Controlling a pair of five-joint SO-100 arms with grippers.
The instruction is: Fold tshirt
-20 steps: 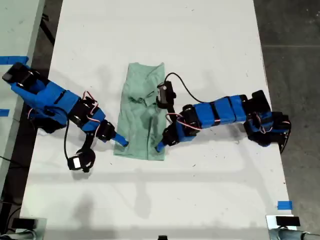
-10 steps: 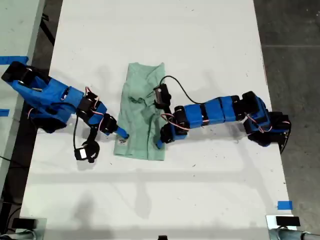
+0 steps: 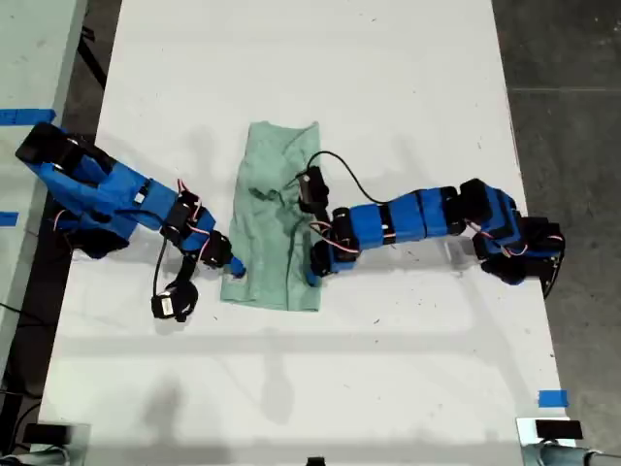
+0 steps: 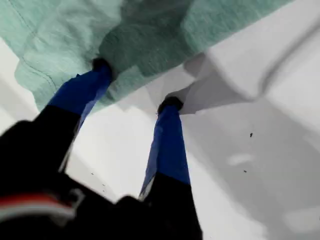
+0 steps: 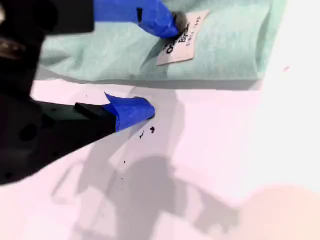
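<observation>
— What has changed over the last second?

— Both arms have crept in. The arm on the exterior view's right has stretched further across the table [image 3: 388,78], so my first gripper [image 3: 312,279] now sits a touch higher along the tshirt [image 3: 277,214]. My second gripper [image 3: 236,272], on the exterior view's left, slid up that side edge and has settled back a little. The tshirt itself looks unmoved.

— Where is the cloth?

— It lies flat mid-table, folded into a long narrow strip, with one gripper at each long side near its lower end in the exterior view.

— Is either one holding it?

— No. My first gripper [image 4: 136,84] is spread wide: one fingertip presses at the cloth's edge, the other rests on bare table just beside the hem. My second gripper [image 5: 160,67] is also parted: one fingertip touches the white label [image 5: 182,42] on the tshirt, the other sits on the table just off the edge.
</observation>
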